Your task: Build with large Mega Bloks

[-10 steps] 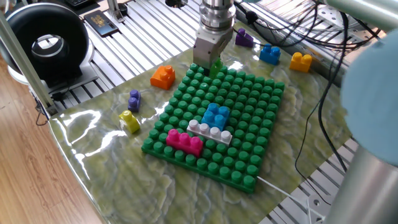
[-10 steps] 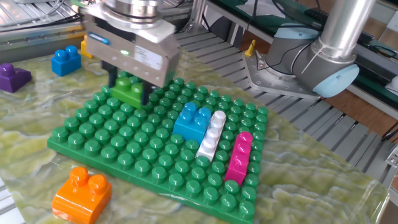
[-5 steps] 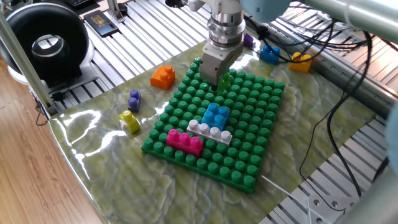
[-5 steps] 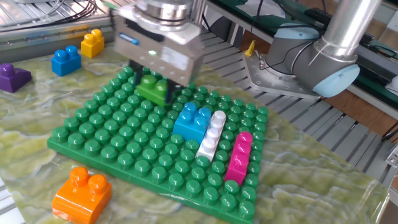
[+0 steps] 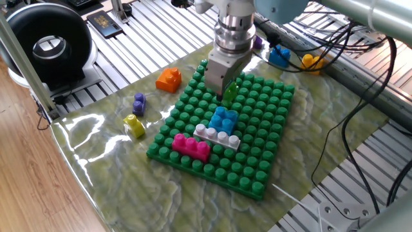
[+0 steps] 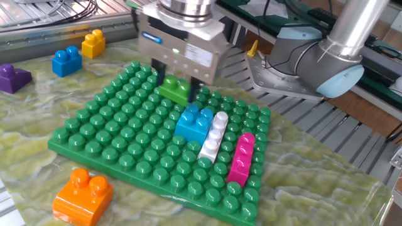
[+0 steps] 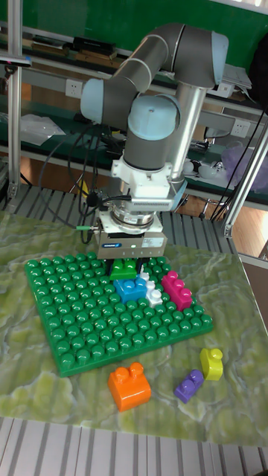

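Observation:
My gripper (image 6: 176, 83) is shut on a green brick (image 6: 174, 91) and holds it just over the studs of the green baseplate (image 6: 119, 160). It hangs beside the far end of the light blue brick (image 6: 195, 121). On the plate the light blue brick, a white brick (image 6: 213, 135) and a magenta brick (image 6: 241, 157) lie side by side. In the tall fixed view the gripper (image 7: 125, 265) hangs right behind the blue brick (image 7: 132, 289), with the green brick (image 7: 124, 271) between its fingers.
An orange brick (image 6: 81, 196) lies off the plate's far left corner. A blue brick (image 6: 66, 61), a yellow brick (image 6: 93, 43) and a purple brick (image 6: 12, 76) lie beyond its far side. Small purple (image 5: 139, 102) and yellow (image 5: 134, 125) bricks sit left of the plate. Cables (image 5: 335, 38) run behind.
My gripper has carried the green brick from the plate's far corner across the studs toward the light blue brick. The other bricks have not moved.

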